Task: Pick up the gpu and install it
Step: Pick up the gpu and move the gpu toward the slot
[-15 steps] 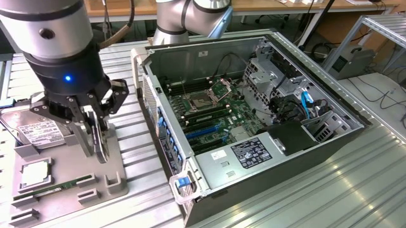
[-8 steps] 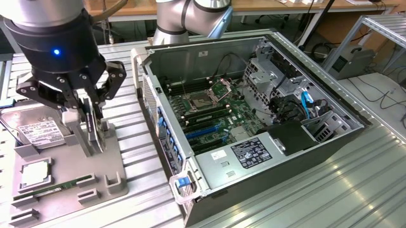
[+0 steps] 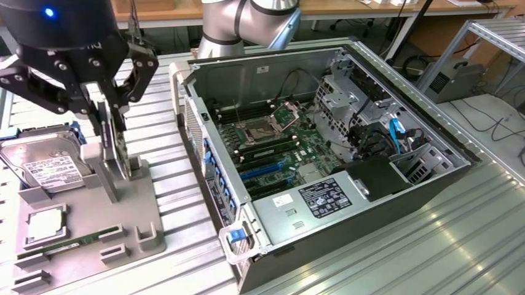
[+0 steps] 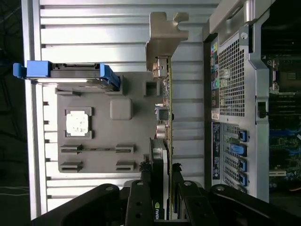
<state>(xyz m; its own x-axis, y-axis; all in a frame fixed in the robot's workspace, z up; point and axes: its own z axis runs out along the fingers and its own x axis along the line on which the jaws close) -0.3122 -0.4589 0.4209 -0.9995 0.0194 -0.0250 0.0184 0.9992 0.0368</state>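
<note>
The gpu point(image 3: 112, 147) is a thin dark card standing on edge over the grey holder tray point(image 3: 90, 258) at the exterior view's left. My gripper point(image 3: 110, 120) comes down from above and is shut on the card's upper part. In the wrist view the gpu point(image 4: 163, 110) shows edge-on, with its silver end bracket point(image 4: 164, 37) at the far end. My gripper point(image 4: 161, 183) has one black finger on each side of the card. Whether the card's lower edge still touches the tray I cannot tell.
The open computer case point(image 3: 328, 153) lies to the exterior view's right of the tray, motherboard and blue slots exposed. The tray also carries a hard drive point(image 3: 49, 166), a processor chip point(image 3: 45, 224) and a green memory stick point(image 3: 70, 243). Ribbed metal table point(image 3: 410, 258) surrounds them.
</note>
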